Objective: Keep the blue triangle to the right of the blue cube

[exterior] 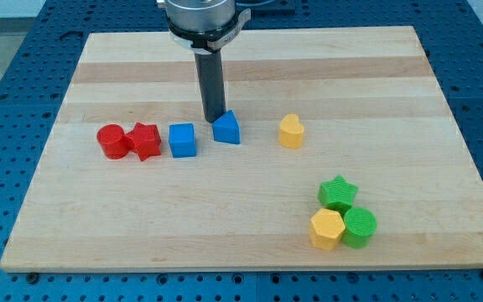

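Pale wood forms the worktop (250,243), set on a blue perforated base (7,50). Its top strip and lower-left area lie open. The blue triangle (226,128) sits left of the centre, apex toward the view's top, with no clear long axis. The blue cube (183,140) lies just to its left, apart from it. The rod is the end effector, with no jaws to spread or pinch. Its tip (215,118) stands just above and left of the triangle; contact cannot be told. A red star (145,141) touches a red cylinder (111,141) left of the cube. A yellow heart (291,132) lies right of the triangle. Near the bottom right edge, a green star (338,192), a yellow hexagon (326,229) and a green cylinder (360,227) cluster.
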`<state>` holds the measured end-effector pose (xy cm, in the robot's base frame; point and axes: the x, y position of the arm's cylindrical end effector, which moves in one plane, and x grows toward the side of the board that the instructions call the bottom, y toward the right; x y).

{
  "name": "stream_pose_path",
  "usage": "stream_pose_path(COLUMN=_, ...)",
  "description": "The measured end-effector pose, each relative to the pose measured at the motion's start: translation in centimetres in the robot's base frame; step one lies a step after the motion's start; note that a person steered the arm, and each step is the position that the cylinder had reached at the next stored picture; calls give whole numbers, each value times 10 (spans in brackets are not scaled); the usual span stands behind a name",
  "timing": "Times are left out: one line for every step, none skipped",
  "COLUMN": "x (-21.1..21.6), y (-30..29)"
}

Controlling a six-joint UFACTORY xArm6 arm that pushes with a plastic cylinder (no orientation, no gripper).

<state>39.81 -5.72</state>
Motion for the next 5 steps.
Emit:
stream_pose_path(x=0, y=1)
stream_pose_path(x=0, y=2)
stream_pose_path(x=1, y=2)
stream_pose_path(x=5, y=6)
stream_pose_path(x=8, y=16)
